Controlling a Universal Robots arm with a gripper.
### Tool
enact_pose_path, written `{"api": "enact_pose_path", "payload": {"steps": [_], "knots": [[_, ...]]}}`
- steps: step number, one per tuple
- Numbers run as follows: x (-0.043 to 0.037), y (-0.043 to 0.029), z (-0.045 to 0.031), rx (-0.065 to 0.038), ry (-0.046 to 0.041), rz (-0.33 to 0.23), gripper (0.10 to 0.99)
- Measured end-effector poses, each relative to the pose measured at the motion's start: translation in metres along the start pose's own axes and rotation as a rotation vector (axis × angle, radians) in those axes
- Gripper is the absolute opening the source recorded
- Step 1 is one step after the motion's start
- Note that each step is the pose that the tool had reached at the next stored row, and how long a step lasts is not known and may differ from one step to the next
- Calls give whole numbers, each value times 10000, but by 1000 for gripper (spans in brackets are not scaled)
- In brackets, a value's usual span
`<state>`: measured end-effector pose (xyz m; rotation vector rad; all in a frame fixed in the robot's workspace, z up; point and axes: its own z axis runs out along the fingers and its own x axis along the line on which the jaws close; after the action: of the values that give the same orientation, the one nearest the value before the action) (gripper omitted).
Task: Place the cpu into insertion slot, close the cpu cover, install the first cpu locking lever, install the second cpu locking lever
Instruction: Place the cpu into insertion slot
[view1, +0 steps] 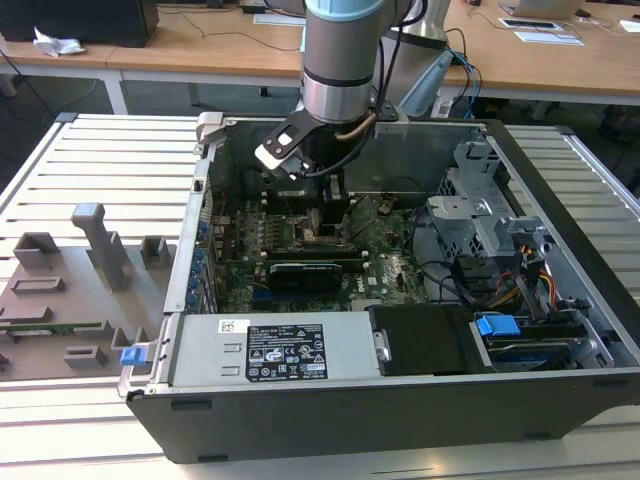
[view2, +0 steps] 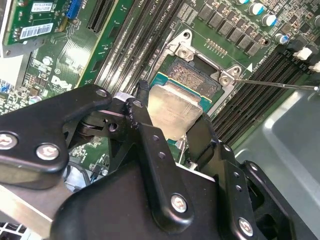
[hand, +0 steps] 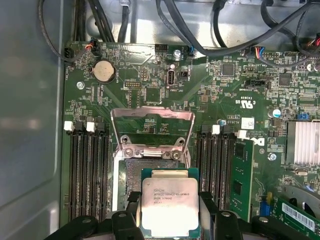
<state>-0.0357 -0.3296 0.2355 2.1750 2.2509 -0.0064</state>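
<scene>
My gripper (hand: 169, 211) is shut on the cpu (hand: 167, 190), a silver-topped square chip on a green edge, with a black finger (hand: 131, 207) on each side. The chip hangs just over the insertion slot (hand: 131, 177), covering only part of it and offset toward the gripper; I cannot tell whether it touches. The second wrist view shows the cpu (view2: 175, 110) in the gripper (view2: 172, 114) beside the slot's bare contact field (view2: 192, 77). The cpu cover (hand: 150, 112) stands raised open behind the slot. In the exterior view the gripper (view1: 335, 222) reaches down into the open computer case.
Black memory slots (hand: 87, 175) flank the socket on both sides. A thin metal lever rod (view2: 275, 84) sticks out beside the socket. Cables (hand: 200, 30) run along the case wall. A green card (hand: 240, 175) and a power supply (view1: 270, 350) lie nearby. Grey fixtures (view1: 100, 245) sit on the table.
</scene>
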Motion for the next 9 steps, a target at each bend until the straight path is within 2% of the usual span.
{"api": "enact_pose_path", "payload": {"steps": [7, 8, 9], "knots": [[1, 0, 68, 0, 0, 0, 545], [9, -1, 112, 1, -1, 4, 545], [54, 1, 132, 0, -1, 1, 545]]}}
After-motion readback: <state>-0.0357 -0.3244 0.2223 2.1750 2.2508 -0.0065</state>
